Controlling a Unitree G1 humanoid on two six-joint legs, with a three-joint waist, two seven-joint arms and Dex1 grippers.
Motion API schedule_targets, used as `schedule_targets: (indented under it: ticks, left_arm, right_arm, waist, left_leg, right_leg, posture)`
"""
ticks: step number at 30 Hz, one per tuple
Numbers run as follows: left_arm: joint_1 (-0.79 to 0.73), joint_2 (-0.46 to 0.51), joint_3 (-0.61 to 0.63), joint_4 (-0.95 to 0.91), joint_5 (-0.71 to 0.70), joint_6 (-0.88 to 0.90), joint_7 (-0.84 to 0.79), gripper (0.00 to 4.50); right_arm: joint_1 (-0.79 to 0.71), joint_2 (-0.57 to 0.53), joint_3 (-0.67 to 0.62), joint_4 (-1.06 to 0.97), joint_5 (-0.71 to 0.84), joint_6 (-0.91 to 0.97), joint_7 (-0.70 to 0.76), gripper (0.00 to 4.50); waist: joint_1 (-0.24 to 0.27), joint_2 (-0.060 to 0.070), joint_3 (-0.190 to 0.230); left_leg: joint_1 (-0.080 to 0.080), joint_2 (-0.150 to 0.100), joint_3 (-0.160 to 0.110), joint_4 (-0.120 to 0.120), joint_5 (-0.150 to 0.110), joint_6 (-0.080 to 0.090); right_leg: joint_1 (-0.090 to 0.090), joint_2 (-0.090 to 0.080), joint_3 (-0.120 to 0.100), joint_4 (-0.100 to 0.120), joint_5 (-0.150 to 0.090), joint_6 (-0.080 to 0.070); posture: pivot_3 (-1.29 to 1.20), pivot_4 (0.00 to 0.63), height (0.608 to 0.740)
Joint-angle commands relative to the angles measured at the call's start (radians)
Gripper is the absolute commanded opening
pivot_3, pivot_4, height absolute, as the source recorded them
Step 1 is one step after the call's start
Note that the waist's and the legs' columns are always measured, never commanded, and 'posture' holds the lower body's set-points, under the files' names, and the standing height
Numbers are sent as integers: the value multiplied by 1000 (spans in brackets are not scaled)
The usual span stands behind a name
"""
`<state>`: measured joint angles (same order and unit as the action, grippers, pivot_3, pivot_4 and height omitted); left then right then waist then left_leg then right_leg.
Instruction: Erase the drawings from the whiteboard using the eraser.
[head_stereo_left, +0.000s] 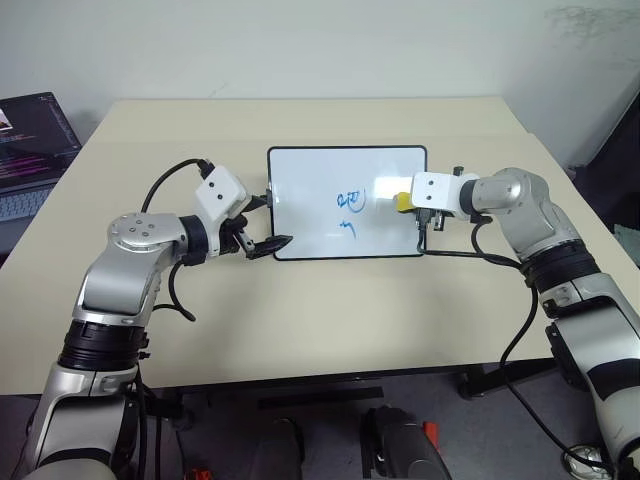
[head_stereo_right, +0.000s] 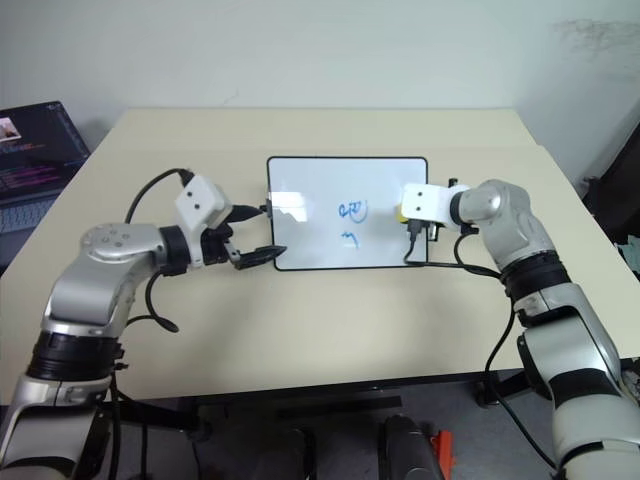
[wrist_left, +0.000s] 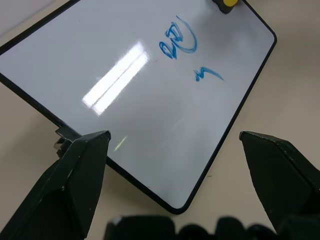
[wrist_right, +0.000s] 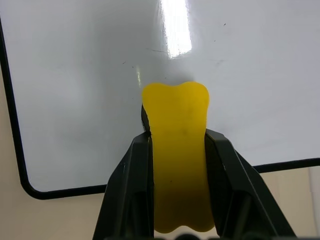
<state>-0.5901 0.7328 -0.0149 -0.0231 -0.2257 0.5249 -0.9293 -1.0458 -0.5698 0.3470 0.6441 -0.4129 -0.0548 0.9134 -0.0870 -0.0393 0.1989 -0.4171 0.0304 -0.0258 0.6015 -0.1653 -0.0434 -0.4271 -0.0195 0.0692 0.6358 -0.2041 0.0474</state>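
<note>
Right gripper (wrist_right: 177, 145) clamping yellow eraser (wrist_right: 177, 150) over whiteboard (head_stereo_left: 300, 170); left gripper (wrist_left: 175, 145) hovering released, risking board sliding, drawings (head_stereo_left: 350, 205) smearing.

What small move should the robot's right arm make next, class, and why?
Probably slide the right end effector, shut on the yellow eraser, sideways across the whiteboard onto the drawings. Two blue scribbles remain, beside the eraser. The left end effector stands open at the board's opposite edge.

You have a pale beige rectangular desk (head_stereo_left: 330, 320); lying flat on it toward the far middle is the small glossy black-framed whiteboard (head_stereo_left: 310, 215), bearing blue marker drawings (head_stereo_left: 350, 210).
</note>
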Motion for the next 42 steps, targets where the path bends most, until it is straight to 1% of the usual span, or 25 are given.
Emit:
schedule_targets:
  ticks: [1,10,15,18,20,32,42]
  left_arm:
    - [-17,19,9,-32,-2,-3,-1,4500]
    - [-21,20,12,-51,-7,10,-2,4500]
    - [-20,10,4,-48,-5,7,2,4500]
    - [-23,8,2,-44,-4,5,3,4500]
    - [-24,7,1,-43,-6,4,3,4500]
    - [-19,9,-2,-43,-7,-3,3,4500]
    - [-15,10,-2,-47,-7,-2,4,4500]
  right_arm:
    - [-18,-7,-8,-28,-1,1,-12,1011]
    - [-54,-22,-37,-48,38,23,29,1011]
    - [-122,45,-74,-5,77,6,-62,1011]
    - [-137,62,-84,5,95,-14,-80,1011]
    - [-136,70,-88,-3,115,-13,-70,1011]
    - [-121,83,-69,-37,141,8,-41,1003]
    - [-80,104,-67,-126,173,42,16,1003]
  waist:
    - [0,0,0]
    - [0,0,0]
    - [-3,0,0]
    - [0,0,0]
    - [3,0,0]
    - [3,0,0]
    - [3,0,0]
  left_leg:
    - [0,0,0,0,0,0]
    - [0,0,0,0,0,0]
    - [0,0,0,0,0,0]
    - [0,0,0,1,0,0]
    - [0,0,0,1,0,0]
    - [0,0,0,2,0,0]
    - [0,0,0,3,0,0]
  right_leg:
    - [0,0,0,0,0,0]
    - [0,0,0,0,0,0]
    - [-1,0,0,2,0,0]
    - [-3,0,0,8,-1,0]
    - [-3,1,0,8,-2,-3]
    - [-4,1,0,9,-2,-2]
    - [-4,1,0,9,-2,-2]
  posture:
    - [0,150,740]
    - [0,150,740]
    - [0,150,740]
    - [0,150,740]
    - [0,150,740]
    - [0,150,740]
    - [0,150,740]
